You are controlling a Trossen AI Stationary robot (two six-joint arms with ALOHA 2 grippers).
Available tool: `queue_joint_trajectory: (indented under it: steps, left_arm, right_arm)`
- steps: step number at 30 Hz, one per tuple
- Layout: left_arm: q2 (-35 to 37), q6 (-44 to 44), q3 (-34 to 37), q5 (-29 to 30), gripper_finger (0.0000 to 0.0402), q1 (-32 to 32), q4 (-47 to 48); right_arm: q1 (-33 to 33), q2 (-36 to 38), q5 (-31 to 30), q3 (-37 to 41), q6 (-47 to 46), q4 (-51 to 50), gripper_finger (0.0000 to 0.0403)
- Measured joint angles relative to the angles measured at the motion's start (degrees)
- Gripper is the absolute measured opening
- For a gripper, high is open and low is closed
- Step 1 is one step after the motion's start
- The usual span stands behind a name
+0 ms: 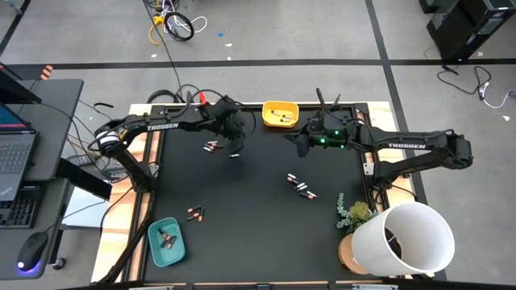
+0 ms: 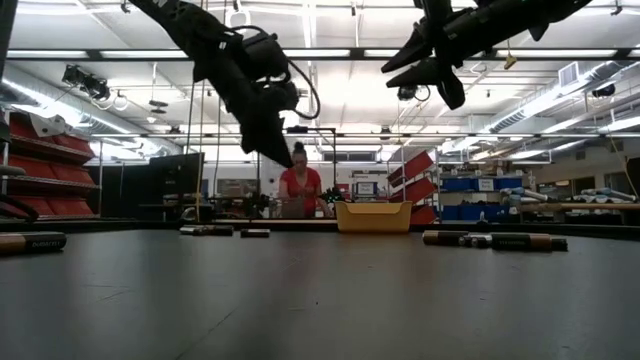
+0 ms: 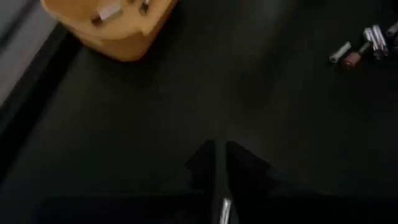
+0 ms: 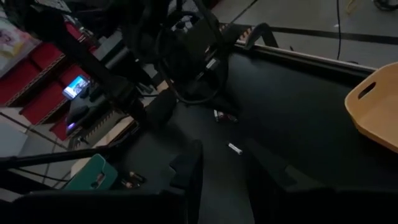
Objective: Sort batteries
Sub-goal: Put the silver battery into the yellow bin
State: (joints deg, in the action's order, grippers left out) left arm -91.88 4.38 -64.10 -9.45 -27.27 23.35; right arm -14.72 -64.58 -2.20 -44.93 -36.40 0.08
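Left gripper point(image 1: 235, 153) fingers nearly closed, empty; right gripper point(image 1: 297, 143) fingers apart, empty.

The white word "TROSSEN" stands along the left arm point(image 1: 165, 126), on the link leading toward the yellow tray point(image 1: 280, 113). The same word "TROSSEN" is printed on the right arm point(image 1: 407, 147), on the other side of that tray. Printing on the batteries cannot be read.
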Motion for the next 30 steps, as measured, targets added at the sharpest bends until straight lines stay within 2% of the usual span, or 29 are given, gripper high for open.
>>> queue_joint_trajectory:
  steps: [3,5,10,13,21,30]
  left_arm:
    - [-0.07,0.16,0.03,-0.90,0.0113,1.03,7.19]
    - [-0.07,2.43,0.76,0.48,0.0146,2.36,10.01]
    - [-0.11,7.93,3.78,1.93,0.0196,4.72,9.49]
    - [-0.11,8.74,6.27,0.52,0.0201,5.71,8.46]
    - [-0.47,5.54,11.75,1.71,0.0184,6.38,1.22]
    - [-1.92,2.69,12.78,1.84,0.0178,6.27,-3.90]
  right_arm:
    - [-0.50,0.09,0.74,0.00,-0.04,-0.98,0.0101]
    - [-0.50,0.09,0.74,0.00,0.00,-0.95,0.0101]
    - [-0.48,0.09,0.77,0.00,0.00,-0.96,0.0101]
    - [-0.48,0.10,0.79,0.01,0.00,-0.99,0.0101]
    - [-0.48,0.09,0.81,0.00,-0.43,-0.98,0.0101]
    - [-0.48,0.09,0.85,0.00,-0.94,-0.98,0.0101]
